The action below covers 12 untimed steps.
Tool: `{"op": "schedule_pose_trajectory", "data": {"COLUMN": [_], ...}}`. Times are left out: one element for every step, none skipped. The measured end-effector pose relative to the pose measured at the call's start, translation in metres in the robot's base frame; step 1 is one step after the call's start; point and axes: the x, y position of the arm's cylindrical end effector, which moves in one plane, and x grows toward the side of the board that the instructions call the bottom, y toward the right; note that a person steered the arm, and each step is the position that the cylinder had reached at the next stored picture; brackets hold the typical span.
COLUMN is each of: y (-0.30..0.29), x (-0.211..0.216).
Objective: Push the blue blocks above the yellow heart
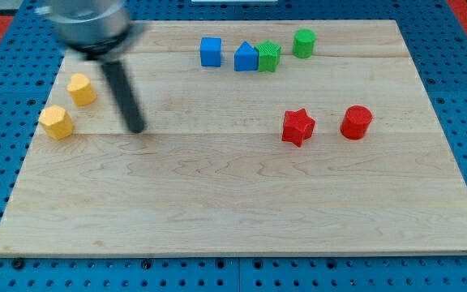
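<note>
Where blue pegboard (460, 97) surrounds it, the wooden board (242, 203) lies pale.

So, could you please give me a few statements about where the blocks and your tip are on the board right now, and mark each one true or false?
1. My tip rests on bare board to the view's right of the two yellow blocks. True.
2. The two blue blocks sit at the view's bottom edge. False: they sit near the view's top, left of the green blocks.
3. The right-hand blue block lies right up against a green block. True.
4. The red star is to the view's right of the red cylinder. False: the star is on its left.
5. My tip is touching a blue block. False: it is well apart from both.
</note>
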Motion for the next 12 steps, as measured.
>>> {"op": "schedule_pose_trajectory", "data": {"y": [0.093,0.113,0.131,0.151,0.137,0.043,-0.043,-0.009,-0.005,-0.067,-0.117,-0.089], "x": [-0.056,-0.074,-0.098,-0.119,-0.143,-0.144,-0.148,-0.16,-0.175,-0.18,-0.214,-0.226]}}
